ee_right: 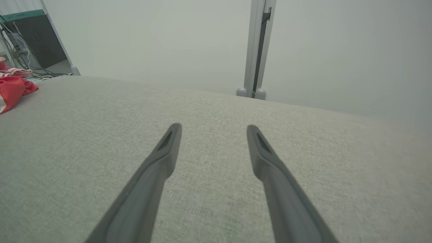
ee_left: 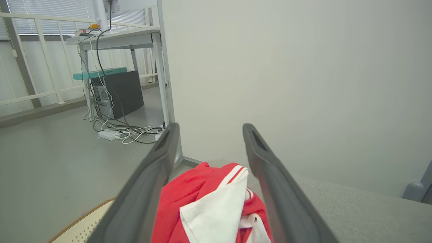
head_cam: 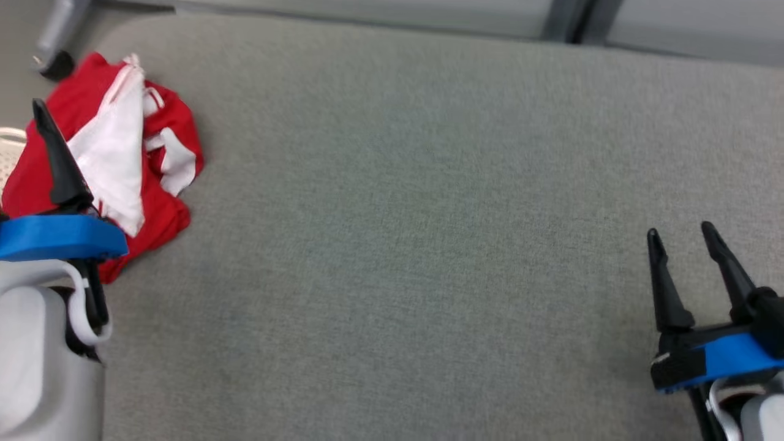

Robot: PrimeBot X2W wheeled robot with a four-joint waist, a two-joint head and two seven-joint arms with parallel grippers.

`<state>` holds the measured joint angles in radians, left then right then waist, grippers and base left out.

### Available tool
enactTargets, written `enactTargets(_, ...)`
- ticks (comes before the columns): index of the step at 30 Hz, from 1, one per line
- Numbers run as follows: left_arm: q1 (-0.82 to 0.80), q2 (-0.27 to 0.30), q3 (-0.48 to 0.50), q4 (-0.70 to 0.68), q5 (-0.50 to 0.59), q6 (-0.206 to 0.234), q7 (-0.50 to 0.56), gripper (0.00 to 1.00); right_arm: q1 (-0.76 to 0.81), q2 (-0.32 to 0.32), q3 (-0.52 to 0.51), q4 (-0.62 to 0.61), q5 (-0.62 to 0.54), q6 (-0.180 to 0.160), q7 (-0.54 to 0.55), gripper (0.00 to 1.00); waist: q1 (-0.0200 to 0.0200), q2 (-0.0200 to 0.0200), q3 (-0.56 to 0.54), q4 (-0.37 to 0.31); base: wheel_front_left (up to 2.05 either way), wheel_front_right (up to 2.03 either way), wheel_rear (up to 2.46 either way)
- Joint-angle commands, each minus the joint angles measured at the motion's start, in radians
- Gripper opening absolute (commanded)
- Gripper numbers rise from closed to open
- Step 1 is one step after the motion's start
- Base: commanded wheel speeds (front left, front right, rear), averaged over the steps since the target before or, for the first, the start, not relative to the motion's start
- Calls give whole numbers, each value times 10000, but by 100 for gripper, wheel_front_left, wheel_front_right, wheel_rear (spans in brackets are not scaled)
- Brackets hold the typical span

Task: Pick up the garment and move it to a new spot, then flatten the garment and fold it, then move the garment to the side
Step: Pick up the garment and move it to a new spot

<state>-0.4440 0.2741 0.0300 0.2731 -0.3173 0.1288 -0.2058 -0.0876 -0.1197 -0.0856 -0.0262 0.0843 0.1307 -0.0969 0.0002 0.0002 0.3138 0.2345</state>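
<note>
Garment [head_cam: 116,153] on surface [head_cam: 429,245], far left corner.

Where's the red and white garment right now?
In the head view, the crumpled garment lies at the far left corner of the grey fabric surface, right by the open left claw and far from the right claw.

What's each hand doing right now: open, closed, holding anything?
Left hand: open, holding nothing, fingers pointed over the crumpled red-and-white garment.
Right hand: open, holding nothing, over the bare grey surface.

Cloth garment [head_cam: 122,153]; the surface [head_cam: 429,245] seems matt woven fabric.
</note>
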Motion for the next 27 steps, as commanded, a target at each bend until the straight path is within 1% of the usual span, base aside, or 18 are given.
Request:
enactTargets(1,-248,95,104,130,-36,-39,-55,100,-138,-120,-54,-126,-28,1,47,100,-2,-2,162,-59,0,0,0)
enactTargets(8,-2145,703,213,2028,-130,-349,-72,100,-337,-605,-565,-787,80,1,212,100,-2,-2,1271,-762,0,0,0)
enactTargets(14,-3150,1243,156,3842,-88,-554,93,100,-409,-851,-718,-1090,208,1,251,100,-2,-2,1821,-1084,0,0,0)
enactTargets(16,-3376,1425,42,4503,18,-592,310,100,-423,-912,-728,-1155,234,1,266,100,-2,-2,1947,-1157,0,0,0)
enactTargets(19,-3720,1621,-144,5369,120,-825,456,100,-441,-989,-756,-1269,264,1,290,100,-2,-2,2128,-1212,0,0,0)
enactTargets(23,-4126,1734,-369,6631,82,-1221,943,100,-499,-1024,-737,-1370,288,1,307,100,-2,-2,2263,-1243,0,0,0)
enactTargets(27,-4419,1608,-521,7699,-81,-1636,1540,100,-490,-972,-694,-1389,290,1,329,100,-2,-2,2270,-1239,0,0,0)
